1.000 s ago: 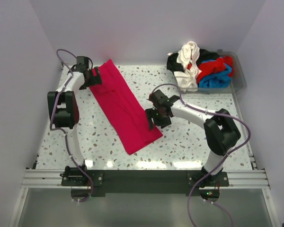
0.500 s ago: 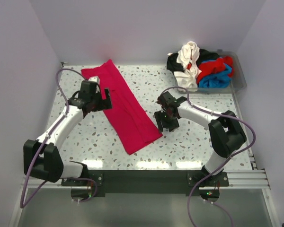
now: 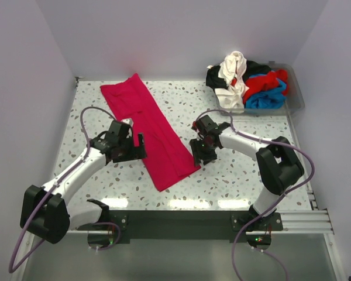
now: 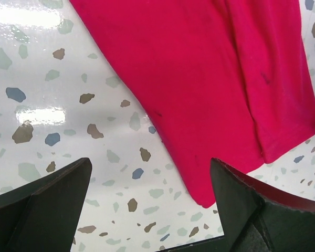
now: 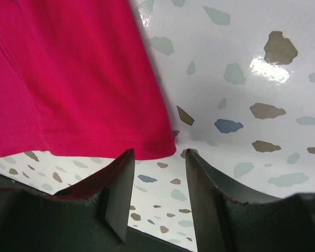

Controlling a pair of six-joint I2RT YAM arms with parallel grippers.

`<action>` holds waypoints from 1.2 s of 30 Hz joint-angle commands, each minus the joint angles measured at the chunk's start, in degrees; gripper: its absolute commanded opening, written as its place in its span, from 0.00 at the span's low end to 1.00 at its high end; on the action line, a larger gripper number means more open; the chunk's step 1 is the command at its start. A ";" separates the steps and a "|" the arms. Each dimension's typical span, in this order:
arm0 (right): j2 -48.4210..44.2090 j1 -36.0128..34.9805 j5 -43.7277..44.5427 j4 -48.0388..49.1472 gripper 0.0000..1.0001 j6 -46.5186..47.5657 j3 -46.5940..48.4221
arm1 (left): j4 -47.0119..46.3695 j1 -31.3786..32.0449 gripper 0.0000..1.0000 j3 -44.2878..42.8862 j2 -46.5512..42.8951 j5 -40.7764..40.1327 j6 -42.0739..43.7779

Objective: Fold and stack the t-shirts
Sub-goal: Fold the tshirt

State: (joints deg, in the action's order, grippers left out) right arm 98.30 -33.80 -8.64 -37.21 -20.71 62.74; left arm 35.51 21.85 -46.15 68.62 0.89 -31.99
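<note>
The crimson-pink t-shirt (image 3: 152,137) is lying flat on the speckled table (image 3: 240,170). It is folded into a long band and running on a slant from the far left corner down toward the middle of the near edge. Only the overhead view is taking in that whole length.

The left wrist view is showing just the near end (image 4: 210,79). There a lengthwise fold line is running down the cloth and the lower corner is tapering to a blunt point on the table. The right wrist view is showing the other side of that same end (image 5: 68,79), its hem lying smooth with a thin shadow beneath it.

The left gripper (image 3: 134,149) is hovering just beside the band's left edge. Its jaws (image 4: 149,210) are standing wide apart with only bare table between them, gripping nothing.

The right gripper (image 3: 200,153) is sitting low at the band's right edge near the near corner. In its own camera the jaws (image 5: 155,194) are standing partway apart. The hem's corner is lying right at their tips and table is showing through the gap, so the cloth is not being pinched.

Well apart, at the far right corner, a clear grey bin (image 3: 295,96) is holding a rumpled heap. A cream-white shirt (image 3: 234,70) is sitting on top and drooping over the bin's near left side. A black one (image 3: 213,76) is bulging out at the left. A red one (image 3: 263,82) is lying over a blue one (image 3: 266,99) on the right. Neither wrist camera is catching the bin.
</note>
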 commanded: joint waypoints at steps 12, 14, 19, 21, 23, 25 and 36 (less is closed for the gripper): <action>2.95 -0.21 -2.96 4.25 0.33 -1.70 -2.36 | 0.70 4.78 1.00 2.47 -1.21 1.93 -4.92; 2.86 -0.30 -3.22 4.60 0.29 -2.23 -2.80 | 0.62 5.31 1.00 2.56 -1.03 1.93 -5.10; 2.77 -0.56 -3.75 4.87 0.14 -2.75 -4.46 | -0.44 7.33 0.98 2.91 0.02 2.98 -6.33; 2.34 -0.74 -3.84 5.22 0.09 -3.11 -5.43 | -1.05 8.82 0.97 3.26 0.63 3.50 -7.21; 2.16 -0.74 -3.84 5.57 0.07 -3.55 -6.05 | -1.58 10.23 0.95 3.35 1.25 3.77 -8.00; 2.16 -0.74 -3.92 5.83 0.06 -3.81 -6.49 | -2.20 12.95 0.93 2.91 2.48 3.69 -9.32; 1.45 -0.92 -4.71 7.68 0.06 -4.52 -7.98 | 0.36 19.98 0.84 0.89 10.04 2.19 -11.61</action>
State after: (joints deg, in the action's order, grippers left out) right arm 99.35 -33.87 -13.41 -29.95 -24.88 57.14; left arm 35.48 40.73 -43.31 78.08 3.29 -41.74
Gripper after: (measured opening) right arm 0.083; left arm 0.857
